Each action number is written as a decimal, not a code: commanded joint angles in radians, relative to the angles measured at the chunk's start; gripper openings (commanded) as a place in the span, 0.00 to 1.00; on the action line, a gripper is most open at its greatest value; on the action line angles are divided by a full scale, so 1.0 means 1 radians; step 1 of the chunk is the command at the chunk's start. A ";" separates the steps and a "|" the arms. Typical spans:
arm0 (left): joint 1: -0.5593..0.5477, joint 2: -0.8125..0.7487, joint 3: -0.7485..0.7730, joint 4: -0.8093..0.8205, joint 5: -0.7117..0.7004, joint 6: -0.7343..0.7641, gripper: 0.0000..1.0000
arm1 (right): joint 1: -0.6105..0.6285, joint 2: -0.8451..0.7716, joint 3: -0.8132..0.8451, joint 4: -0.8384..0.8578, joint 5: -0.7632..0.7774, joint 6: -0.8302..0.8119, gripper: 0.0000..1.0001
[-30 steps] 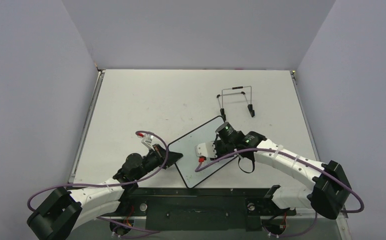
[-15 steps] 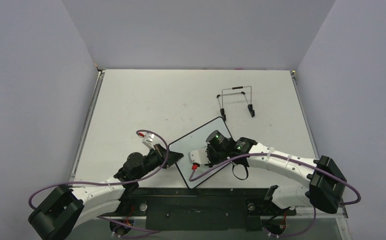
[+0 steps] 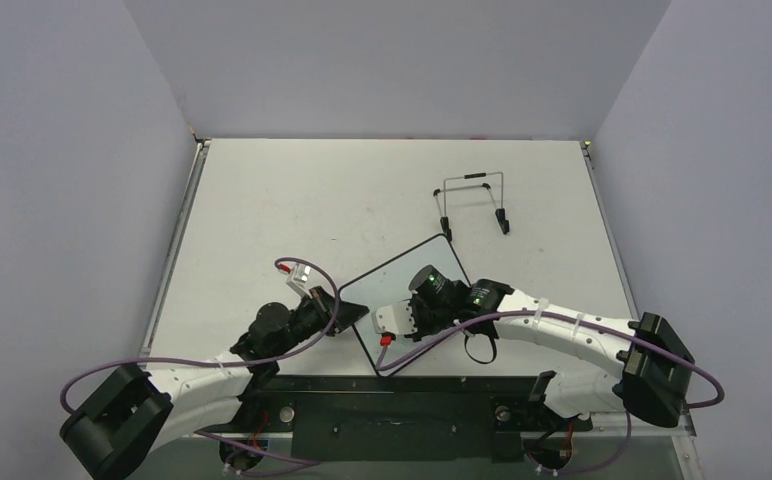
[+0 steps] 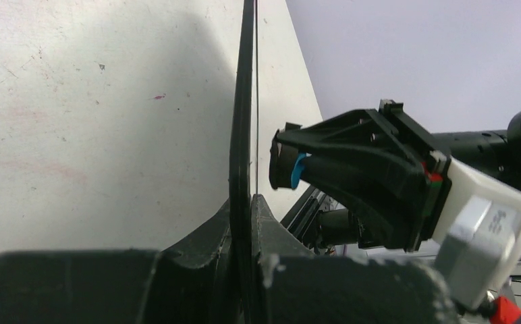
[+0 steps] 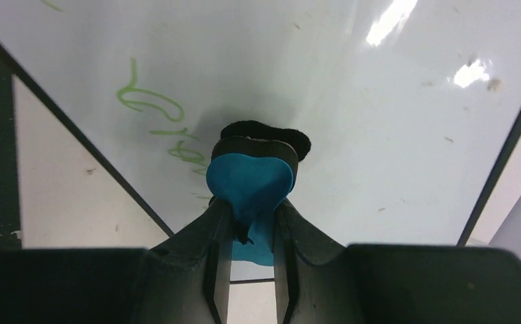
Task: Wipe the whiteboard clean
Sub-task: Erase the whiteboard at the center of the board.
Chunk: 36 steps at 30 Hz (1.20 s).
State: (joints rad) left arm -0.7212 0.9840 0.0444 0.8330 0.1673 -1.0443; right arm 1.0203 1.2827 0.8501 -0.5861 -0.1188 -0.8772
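The whiteboard (image 3: 390,282) is held slanted above the table near the front edge, its black frame seen edge-on in the left wrist view (image 4: 243,128). My left gripper (image 3: 346,318) is shut on the board's left rim (image 4: 251,202). My right gripper (image 3: 414,318) is over the board's near half, shut on a blue-black eraser (image 5: 251,177) whose black felt is just clear of the white surface. Green handwriting (image 5: 155,108) remains just left of the eraser. The left wrist view also shows the eraser's blue edge (image 4: 299,169) in the right gripper.
A wire stand with black feet (image 3: 473,201) sits on the table at the back right. Purple-grey walls close in the table on three sides. The metal base rail (image 3: 392,405) runs along the front edge.
My right gripper has moved the eraser left and nearer above the board, toward its near-left part. The left gripper keeps its hold on the rim, hardly moved.
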 commanded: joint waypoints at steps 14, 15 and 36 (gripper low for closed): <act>-0.003 0.091 0.092 0.227 0.025 -0.061 0.00 | 0.235 0.062 0.054 0.003 -0.031 0.079 0.00; -0.003 0.102 0.096 0.233 0.030 -0.061 0.00 | 0.273 0.080 0.051 0.005 -0.004 0.076 0.00; -0.003 0.117 0.121 0.197 0.054 -0.047 0.00 | 0.427 0.150 0.069 -0.032 0.263 0.029 0.00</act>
State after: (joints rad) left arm -0.7193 1.1328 0.1085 0.9012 0.1928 -1.0618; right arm 1.3647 1.4353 0.9543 -0.5564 0.1722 -0.7876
